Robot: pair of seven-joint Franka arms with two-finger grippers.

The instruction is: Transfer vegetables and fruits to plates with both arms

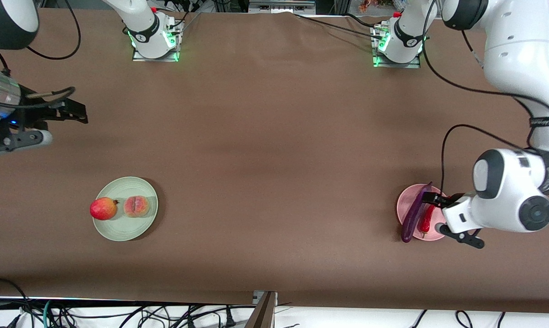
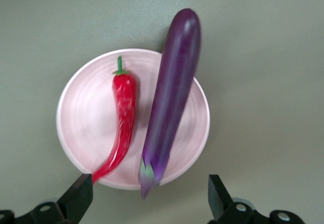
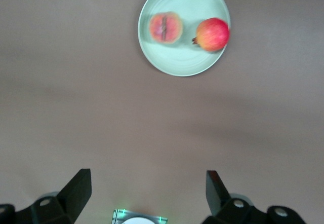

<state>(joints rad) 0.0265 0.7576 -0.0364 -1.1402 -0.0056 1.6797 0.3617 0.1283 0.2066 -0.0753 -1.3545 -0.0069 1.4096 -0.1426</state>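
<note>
My left gripper and white forearm cover part of the round matte pale pink plate in the front view — its rim toward my left arm's end of the table is hidden. The shiny curved red chili pepper shows only partly there. In both wrist views my black fingers are cut off by the frame's edge — only their tips show.
</note>
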